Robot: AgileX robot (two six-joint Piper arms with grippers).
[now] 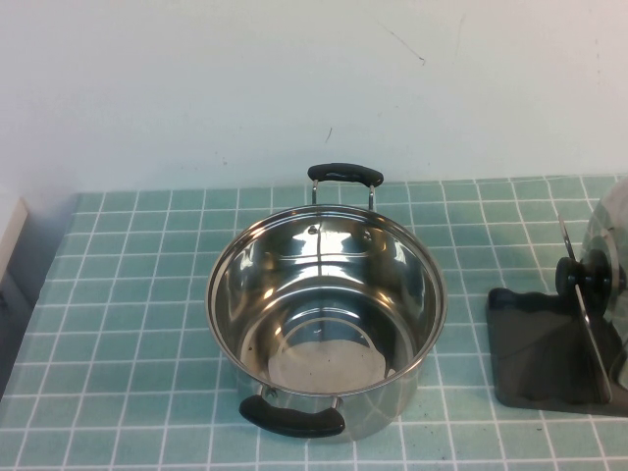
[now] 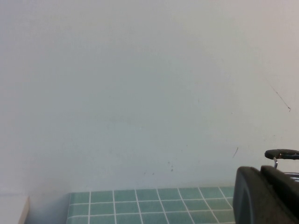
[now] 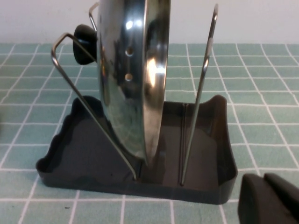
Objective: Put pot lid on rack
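The pot lid (image 3: 135, 79) stands on edge in the rack (image 3: 74, 154), held between the wire dividers, its black knob (image 3: 86, 42) pointing sideways. In the high view the lid (image 1: 613, 245) and the rack (image 1: 530, 343) sit at the table's right edge, partly cut off. My right gripper (image 3: 263, 179) is shut and empty, low over the tiles just clear of the rack's near corner. My left gripper (image 2: 260, 170) is shut and empty, raised at the left and facing the wall, with the pot's far handle (image 2: 282, 154) just beyond it. Neither gripper shows in the high view.
The deep steel pot (image 1: 326, 324) with two black handles stands open in the middle of the teal tiled table (image 1: 128, 324). A white wall rises behind. A pale object (image 1: 10, 231) lies at the far left edge.
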